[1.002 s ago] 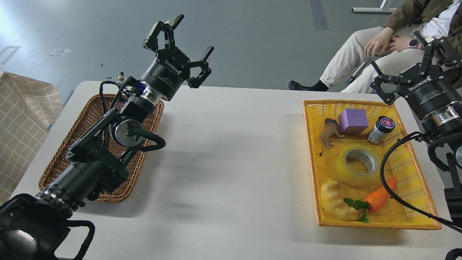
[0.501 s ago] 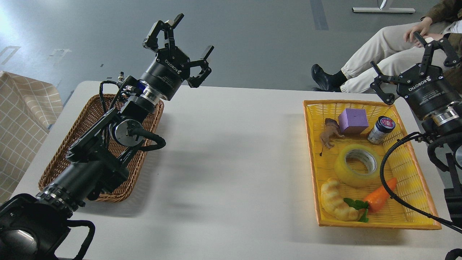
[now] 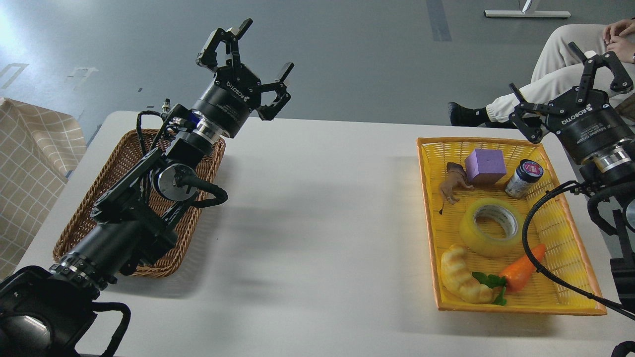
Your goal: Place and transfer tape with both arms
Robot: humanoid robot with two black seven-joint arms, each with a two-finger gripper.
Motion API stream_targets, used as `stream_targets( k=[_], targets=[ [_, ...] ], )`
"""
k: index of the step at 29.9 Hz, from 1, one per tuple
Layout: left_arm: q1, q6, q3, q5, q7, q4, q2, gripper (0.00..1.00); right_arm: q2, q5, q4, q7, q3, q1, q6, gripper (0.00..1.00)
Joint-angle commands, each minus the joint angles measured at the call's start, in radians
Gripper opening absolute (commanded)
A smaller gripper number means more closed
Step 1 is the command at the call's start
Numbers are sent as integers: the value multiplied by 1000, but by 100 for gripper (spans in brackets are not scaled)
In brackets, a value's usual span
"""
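Observation:
The tape [image 3: 488, 226], a wide translucent yellow roll with a pale core, lies flat in the middle of the yellow basket [image 3: 426, 198] at the table's right. My left gripper [image 3: 253, 54] is open and empty, raised above the table's far left, beyond and to the right of the brown wicker basket's far end. My right gripper [image 3: 565, 84] is open and empty, raised beyond the yellow basket's far right corner, well above and behind the tape.
In the yellow basket lie a purple block [image 3: 485, 166], a toy animal [image 3: 451, 184], a small jar [image 3: 524, 178], a croissant toy [image 3: 464, 277] and a carrot toy [image 3: 521, 272]. A seated person's legs [image 3: 545, 79] are behind my right gripper. A black cable [image 3: 536, 258] crosses the basket.
Both arms have stayed still. The seated person behind the table has shifted their legs and hands to the right.

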Motion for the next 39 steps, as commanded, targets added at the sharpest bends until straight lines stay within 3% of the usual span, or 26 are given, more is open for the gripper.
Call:
stream_targets(
  k=[1,25,31,39],
  targets=[
    [2,0,2,0,0,0,0,100,0,0,-1,0,0,0,0,100],
    [-11,0,18,96,0,-3,0,100,-3,0,3,0,0,-2,0,100],
    [-15,0,17,196,-51,-10,3,100,-5,0,3,0,0,-2,0,100],
    [-9,0,3,175,-54,-10,3,100,-12,0,6,-5,-6,-2,0,100]
  ],
)
